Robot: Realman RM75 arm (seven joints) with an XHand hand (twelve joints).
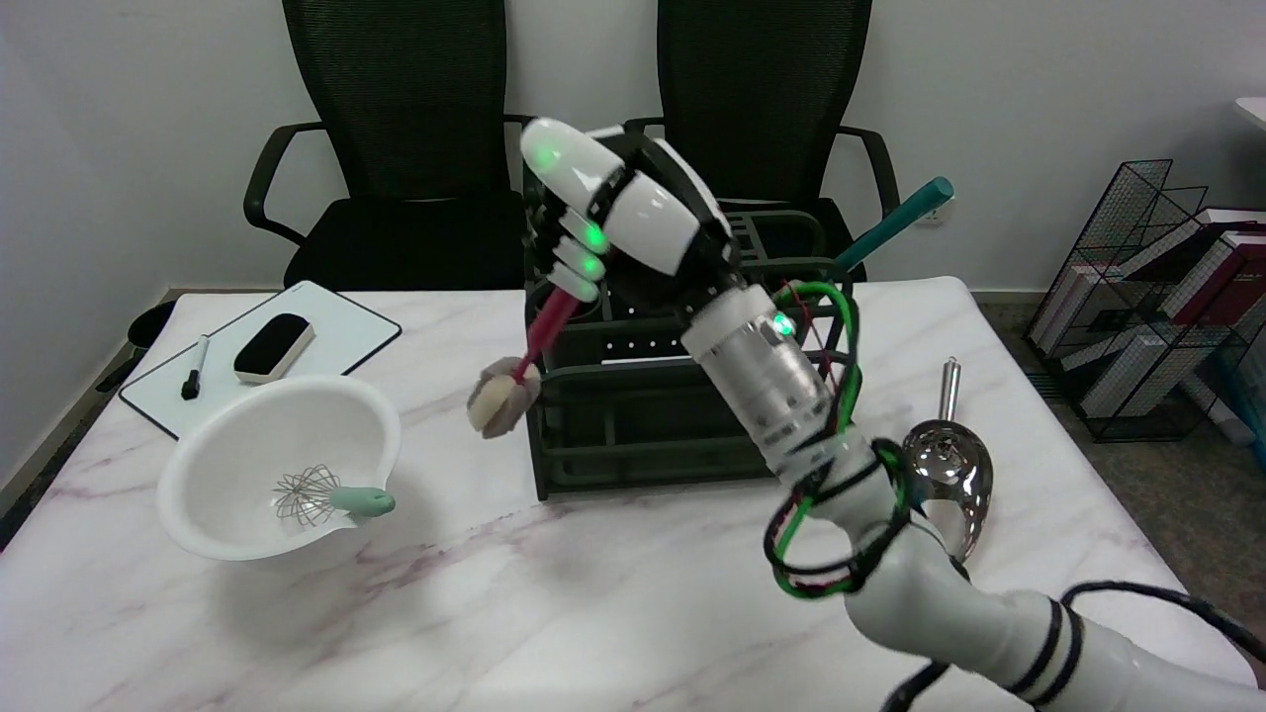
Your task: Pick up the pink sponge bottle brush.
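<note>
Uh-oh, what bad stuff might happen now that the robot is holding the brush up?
The right hand grips the brush near the top of its thin handle, so it might slip. The sponge end hangs beside the rack and could bump it. A drop might land near the bowl.

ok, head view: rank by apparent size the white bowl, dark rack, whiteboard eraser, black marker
1. dark rack, though the right arm hides part of it
2. white bowl
3. whiteboard eraser
4. black marker

The eraser and marker lie farther back, so they may look smaller than they are.
</note>
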